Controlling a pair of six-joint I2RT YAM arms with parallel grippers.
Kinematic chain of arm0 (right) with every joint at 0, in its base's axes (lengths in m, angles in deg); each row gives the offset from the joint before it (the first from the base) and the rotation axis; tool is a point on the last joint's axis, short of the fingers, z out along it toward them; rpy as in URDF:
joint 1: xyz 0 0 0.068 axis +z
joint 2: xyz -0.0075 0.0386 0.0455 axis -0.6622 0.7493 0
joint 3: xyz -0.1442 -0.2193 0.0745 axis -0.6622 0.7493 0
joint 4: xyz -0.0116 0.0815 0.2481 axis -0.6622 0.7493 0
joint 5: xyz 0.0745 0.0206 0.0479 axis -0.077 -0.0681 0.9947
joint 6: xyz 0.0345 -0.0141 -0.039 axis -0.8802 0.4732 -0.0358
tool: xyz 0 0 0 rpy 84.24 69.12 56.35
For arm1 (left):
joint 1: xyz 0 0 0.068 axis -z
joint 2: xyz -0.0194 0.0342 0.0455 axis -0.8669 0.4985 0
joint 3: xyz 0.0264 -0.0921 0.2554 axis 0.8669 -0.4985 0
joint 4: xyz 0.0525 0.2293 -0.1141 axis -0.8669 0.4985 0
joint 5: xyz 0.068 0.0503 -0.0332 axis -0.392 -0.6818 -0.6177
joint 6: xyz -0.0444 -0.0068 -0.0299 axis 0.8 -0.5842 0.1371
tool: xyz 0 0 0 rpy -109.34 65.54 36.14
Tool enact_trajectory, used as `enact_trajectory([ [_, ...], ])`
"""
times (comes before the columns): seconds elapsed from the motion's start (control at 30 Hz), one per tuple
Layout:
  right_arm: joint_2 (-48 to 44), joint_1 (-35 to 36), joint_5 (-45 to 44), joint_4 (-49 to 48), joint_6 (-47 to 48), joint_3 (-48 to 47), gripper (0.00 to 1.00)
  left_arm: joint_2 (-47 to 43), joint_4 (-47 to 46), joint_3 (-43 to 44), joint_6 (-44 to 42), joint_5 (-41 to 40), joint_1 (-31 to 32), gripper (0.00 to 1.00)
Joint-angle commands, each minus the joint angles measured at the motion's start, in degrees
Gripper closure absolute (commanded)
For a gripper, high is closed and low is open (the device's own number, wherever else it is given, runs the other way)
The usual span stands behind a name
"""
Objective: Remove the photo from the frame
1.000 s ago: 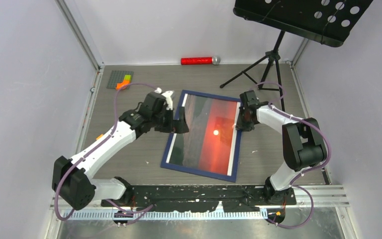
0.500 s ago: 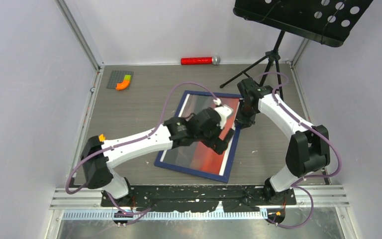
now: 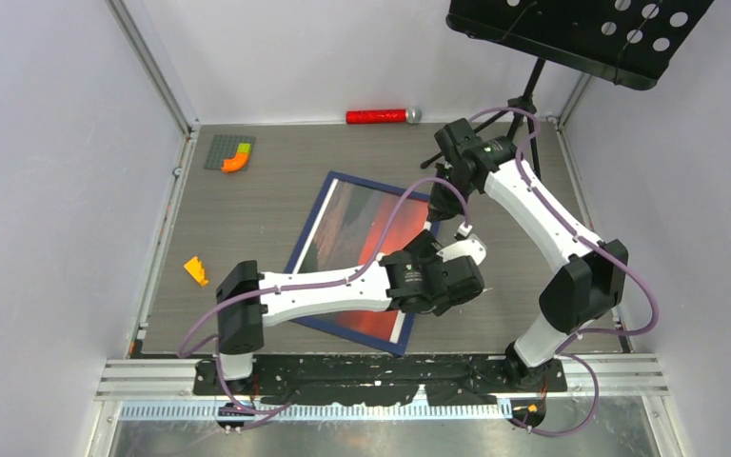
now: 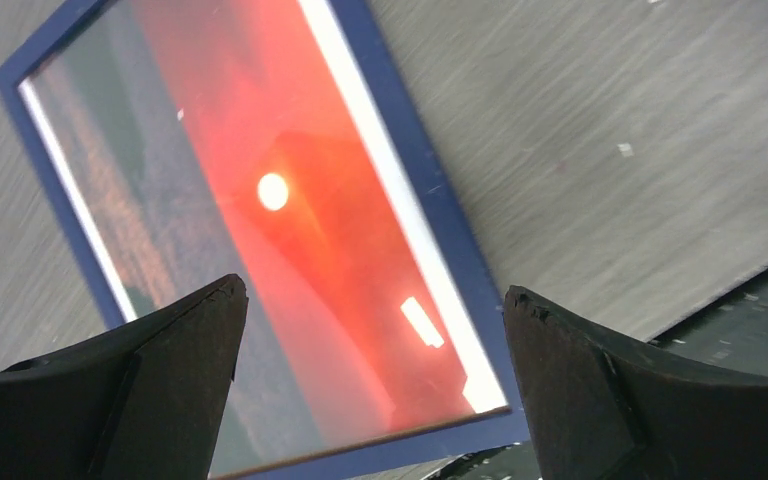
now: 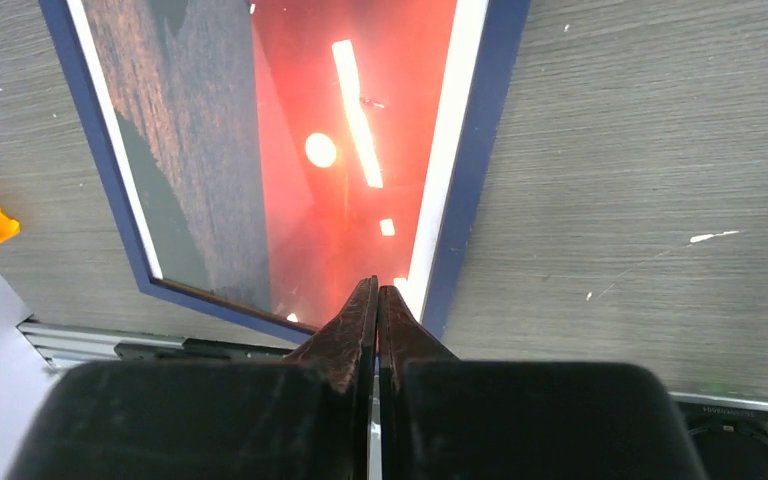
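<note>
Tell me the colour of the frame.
The frame is dark blue, clearest in the right wrist view.

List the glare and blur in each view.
Right wrist: bright strip-light glare streaks across the photo. Left wrist: a smaller glare patch on it, image slightly soft. Top external: evenly lit, sharp, no obvious glare.

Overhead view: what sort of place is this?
Likely a robot test booth: plain pale walls enclose a grey wood-grain table, with a white jointed left arm and right arm bolted at its near edge.
</note>
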Motion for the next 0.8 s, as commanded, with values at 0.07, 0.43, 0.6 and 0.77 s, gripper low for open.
enact_trajectory([
  [0.07,-1.11,0.95,-0.07,3.99,0.87,-3.02,0.95,-0.55,8.65,-1.62,6.78,-10.75,0.42,0.02],
  [0.43,0.35,7.66,-12.98,-11.04,8.81,12.78,0.35,-32.32,-9.3,-33.36,11.08,2.75,-13.41,0.01],
  [0.6,0.4,9.92,-15.24,-16.1,4.63,20.25,0.29,-40.09,-18.34,-45.7,11.74,17.83,-35.23,0.01],
  [0.77,2.23,10.02,-8.87,-28.41,0.79,28.02,0.35,-41.62,-19.56,-48.65,11.48,22.15,-40.86,0.01],
])
